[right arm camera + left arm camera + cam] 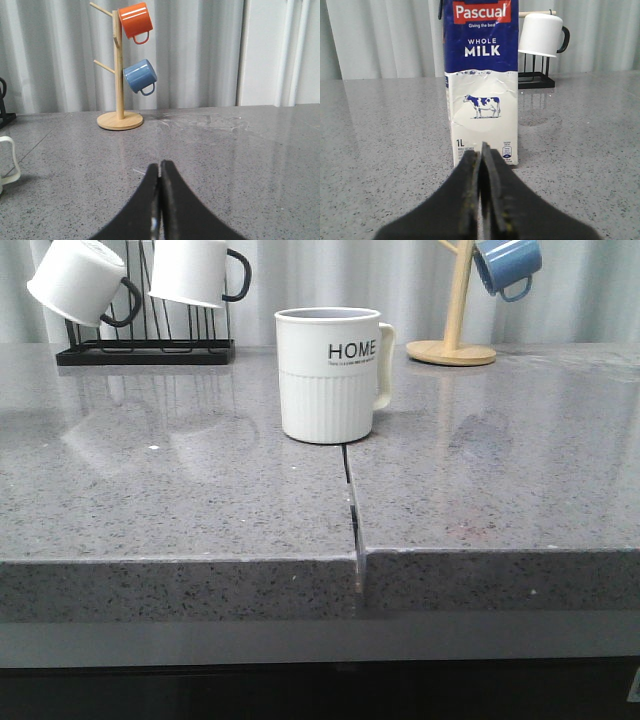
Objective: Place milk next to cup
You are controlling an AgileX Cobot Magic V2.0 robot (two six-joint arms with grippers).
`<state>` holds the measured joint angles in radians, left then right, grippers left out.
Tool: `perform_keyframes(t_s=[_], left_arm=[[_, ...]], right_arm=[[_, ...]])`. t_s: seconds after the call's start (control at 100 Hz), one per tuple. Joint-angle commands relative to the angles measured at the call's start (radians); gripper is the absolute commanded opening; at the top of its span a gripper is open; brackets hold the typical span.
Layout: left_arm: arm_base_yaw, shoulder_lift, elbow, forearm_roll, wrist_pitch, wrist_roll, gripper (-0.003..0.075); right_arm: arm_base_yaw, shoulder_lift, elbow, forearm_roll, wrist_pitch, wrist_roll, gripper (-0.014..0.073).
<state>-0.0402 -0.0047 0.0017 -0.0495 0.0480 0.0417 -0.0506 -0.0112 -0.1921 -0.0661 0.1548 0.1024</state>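
Note:
The off-white HOME cup stands upright in the middle of the grey counter, its handle to the right. Its cream handle shows at the edge of the right wrist view. The milk carton shows only in the left wrist view, upright on the counter straight ahead of my left gripper. The left gripper is shut and empty, a short way from the carton. My right gripper is shut and empty over bare counter. Neither gripper nor the milk shows in the front view.
A black rack with white black-handled mugs stands at the back left; one such mug is behind the carton. A wooden mug tree with a blue mug stands at the back right. A seam splits the counter.

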Motion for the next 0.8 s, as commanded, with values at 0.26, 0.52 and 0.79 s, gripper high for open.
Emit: perform_keyframes(t_s=[0.26,0.52,0.79], left_arm=[[0.001,-0.032,0.037,-0.005,-0.070,-0.001,-0.0021],[0.001,0.060,-0.179,-0.016,0.244,-0.001,-0.0021],[0.001,0.306,-0.363,-0.004,0.308,-0.001,0.0000]], right_arm=[[-0.006,0.006,-0.025,0.001,-0.069,-0.009,-0.0067],[-0.006,0.006,-0.025,0.001,-0.069,-0.009,-0.0067],[-0.006,0.006,-0.025,0.001,-0.069,-0.009,-0.0067]])
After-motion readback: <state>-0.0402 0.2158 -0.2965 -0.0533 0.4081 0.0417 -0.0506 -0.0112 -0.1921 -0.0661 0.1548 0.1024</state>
